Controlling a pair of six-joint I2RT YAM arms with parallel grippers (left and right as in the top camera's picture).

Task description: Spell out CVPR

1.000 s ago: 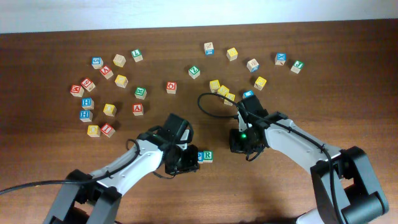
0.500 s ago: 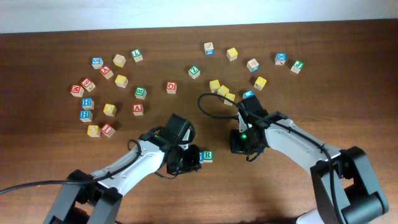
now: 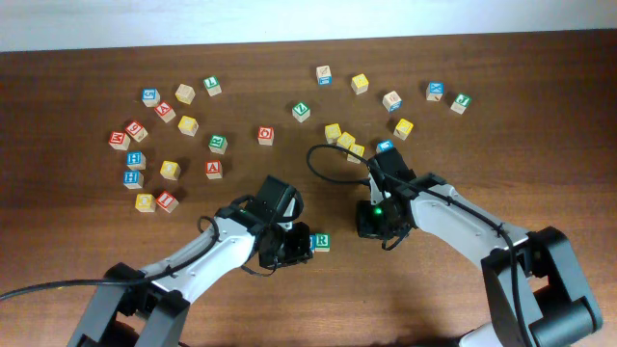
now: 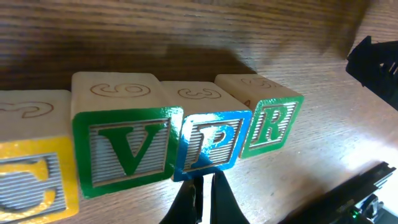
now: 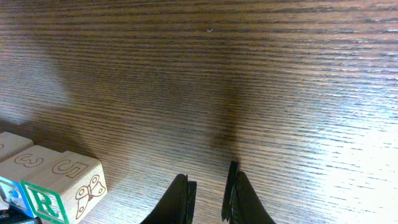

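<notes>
I see the sharp-cornered wooden C cube (image 4: 31, 180), V cube (image 4: 127, 149), P cube (image 4: 211, 140) and R cube (image 4: 270, 124) touching in a row on the grained tabletop (image 3: 540, 145), mid-width, nearer its front edge. My left gripper (image 4: 202, 186) is pinched closed and empty at the P cube. My right gripper (image 5: 208, 183) is nearly closed and empty over bare wood beside the R cube.

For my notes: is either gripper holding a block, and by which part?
Nothing is held. The left gripper is shut, by the lower edge of the blue P block; the right gripper is all but shut, empty, over bare table.
</notes>
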